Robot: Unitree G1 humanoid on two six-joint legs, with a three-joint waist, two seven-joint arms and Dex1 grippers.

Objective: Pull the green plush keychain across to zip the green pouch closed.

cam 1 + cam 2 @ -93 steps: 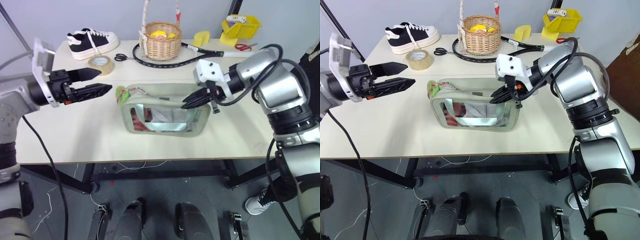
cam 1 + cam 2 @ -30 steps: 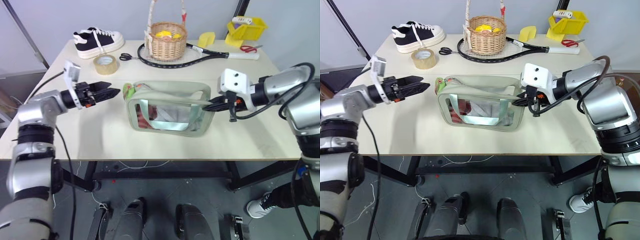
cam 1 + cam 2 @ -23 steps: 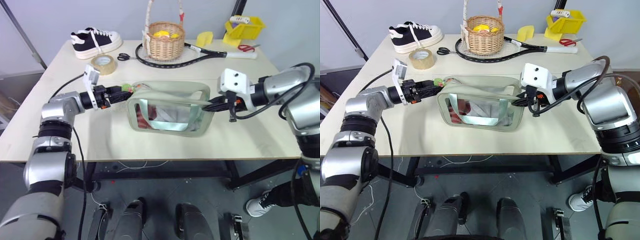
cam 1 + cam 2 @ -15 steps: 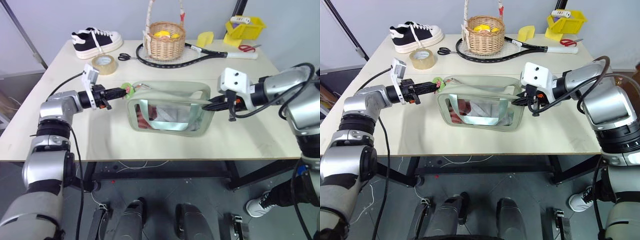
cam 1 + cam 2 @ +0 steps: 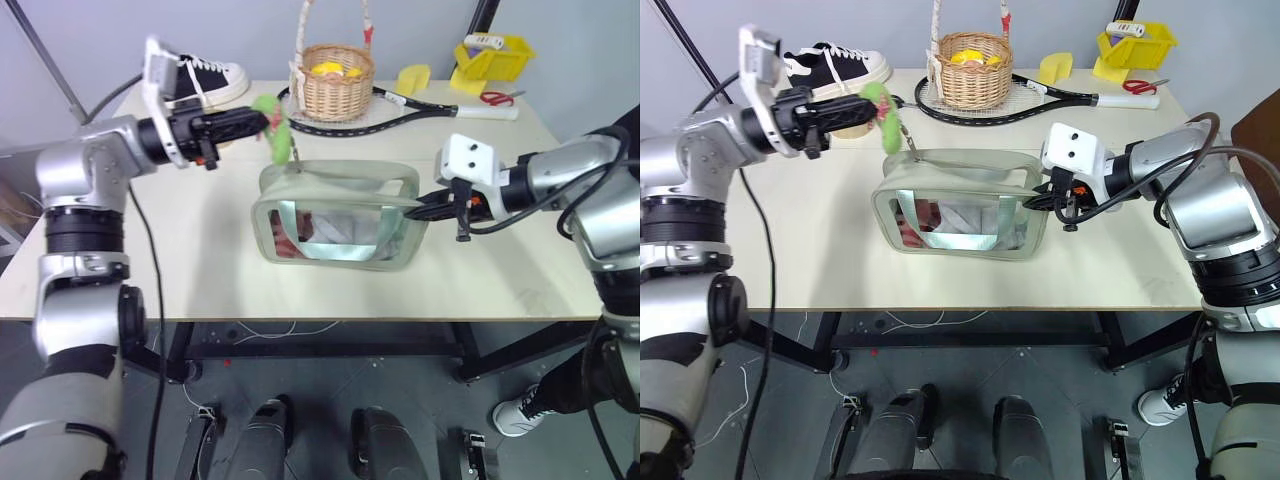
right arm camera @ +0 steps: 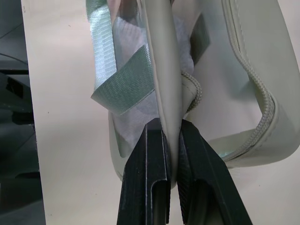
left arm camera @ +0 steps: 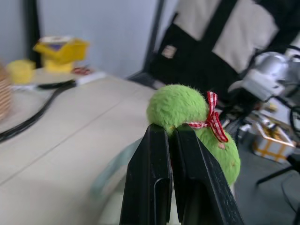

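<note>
Left gripper (image 5: 262, 117) clamped on the green plush keychain (image 5: 270, 116), lifted at 11 o'clock of the green pouch (image 5: 338, 216); right gripper (image 6: 169, 140) pinches the pouch's 3 o'clock edge, so pull low along the zipper line.

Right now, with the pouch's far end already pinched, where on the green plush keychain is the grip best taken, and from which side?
Grip the green plush keychain on its fuzzy body, coming level from the robot's left, as the left gripper does. The charm hangs off the zipper at the green pouch's left end, so that side is free, while the right gripper pinches the opposite rim.
</note>
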